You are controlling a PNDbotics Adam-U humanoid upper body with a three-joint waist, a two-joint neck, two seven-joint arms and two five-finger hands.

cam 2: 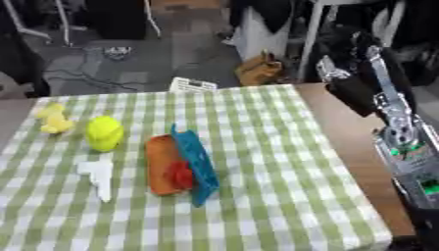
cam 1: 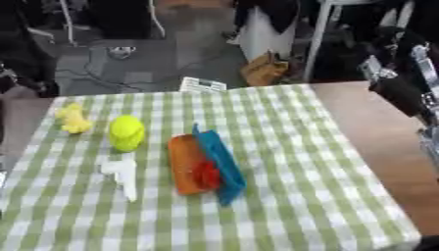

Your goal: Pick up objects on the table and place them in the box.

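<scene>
Four loose things lie on the green-and-white checked cloth [cam 1: 283, 147] that covers the wooden table [cam 1: 377, 132]: a small pale yellow figure [cam 1: 73, 119] near the far left corner, a rounded bright yellow-green object [cam 1: 126, 132] just beside it, a white angular piece [cam 1: 122, 175] nearer the front, and a small red lump [cam 1: 207, 175]. The red lump sits inside the shallow orange box [cam 1: 184, 164], whose blue lid or side [cam 1: 221, 164] stands tilted along its right edge. The robot's right arm [cam 2: 399, 137] rises at the table's right side, well apart from the box; whether its hand [cam 2: 347, 86] is open or closed I cannot tell.
</scene>
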